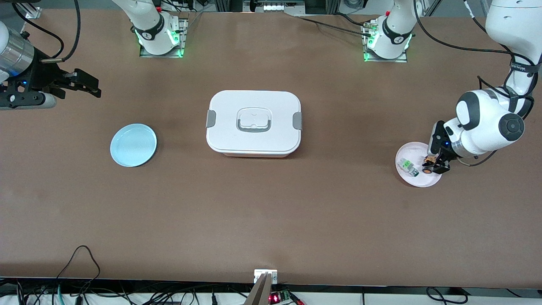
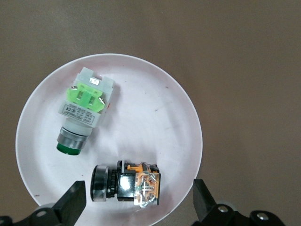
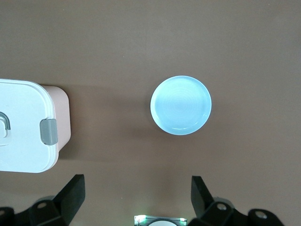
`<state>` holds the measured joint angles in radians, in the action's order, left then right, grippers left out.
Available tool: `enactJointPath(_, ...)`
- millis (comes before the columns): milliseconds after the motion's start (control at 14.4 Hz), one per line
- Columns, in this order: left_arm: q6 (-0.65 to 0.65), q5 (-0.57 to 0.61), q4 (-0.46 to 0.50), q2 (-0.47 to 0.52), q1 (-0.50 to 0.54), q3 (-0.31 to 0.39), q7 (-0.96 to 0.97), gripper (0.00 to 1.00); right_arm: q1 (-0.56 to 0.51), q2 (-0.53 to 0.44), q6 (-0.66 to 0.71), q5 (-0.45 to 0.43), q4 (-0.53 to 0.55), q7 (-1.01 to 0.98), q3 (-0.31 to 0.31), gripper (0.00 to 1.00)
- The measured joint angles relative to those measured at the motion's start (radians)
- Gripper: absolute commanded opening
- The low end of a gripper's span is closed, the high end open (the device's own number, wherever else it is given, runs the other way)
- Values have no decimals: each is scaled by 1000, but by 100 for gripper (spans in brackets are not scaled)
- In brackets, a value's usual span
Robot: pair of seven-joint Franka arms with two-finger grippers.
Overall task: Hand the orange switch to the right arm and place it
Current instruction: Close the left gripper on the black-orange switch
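The orange switch point(image 1: 428, 164) point(image 2: 127, 182) lies on its side on a white plate point(image 1: 417, 182) point(image 2: 155, 94) at the left arm's end of the table. It has a black button head and a clear orange rear block. My left gripper point(image 1: 432, 166) point(image 2: 139, 202) is low over that plate and open. One of its fingers point(image 2: 73, 203) stands on each side of the switch, apart from it. My right gripper point(image 1: 91, 84) point(image 3: 138, 195) hangs open and empty over bare table at the right arm's end.
A green-and-clear switch point(image 1: 409, 166) point(image 2: 84, 110) lies on the same white plate beside the orange one. A light blue plate point(image 1: 133, 145) point(image 3: 181, 105) sits toward the right arm's end. A white lidded box point(image 1: 254, 123) point(image 3: 23, 127) stands mid-table.
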<state>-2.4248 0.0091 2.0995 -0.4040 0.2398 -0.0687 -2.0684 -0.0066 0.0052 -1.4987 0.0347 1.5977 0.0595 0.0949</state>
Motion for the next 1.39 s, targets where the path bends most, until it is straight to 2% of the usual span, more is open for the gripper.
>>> enactJointPath(974, -126, 0, 1, -83, 0, 0, -1, 100, 0, 0, 3, 0, 1, 0, 0, 100)
enactJointPath(1113, -133, 0, 1, -91, 0, 0, -1, 95, 0, 0, 4, 0, 1, 0, 0, 100)
enactJointPath(1183, -135, 0, 1, -93, 0, 0, -1, 76, 0, 0, 6, 0, 1, 0, 0, 100)
enactJointPath(1252, -136, 0, 1, -93, 0, 0, -1, 35, 0, 0, 7, 0, 1, 0, 0, 100)
enactJointPath(1322, -138, 0, 1, -93, 0, 0, -2, 9, 0, 0, 8, 0, 1, 0, 0, 100)
enactJointPath(1391, -142, 0, 1, -93, 0, 0, -2, 0, 0, 0, 9, 0, 1, 0, 0, 100)
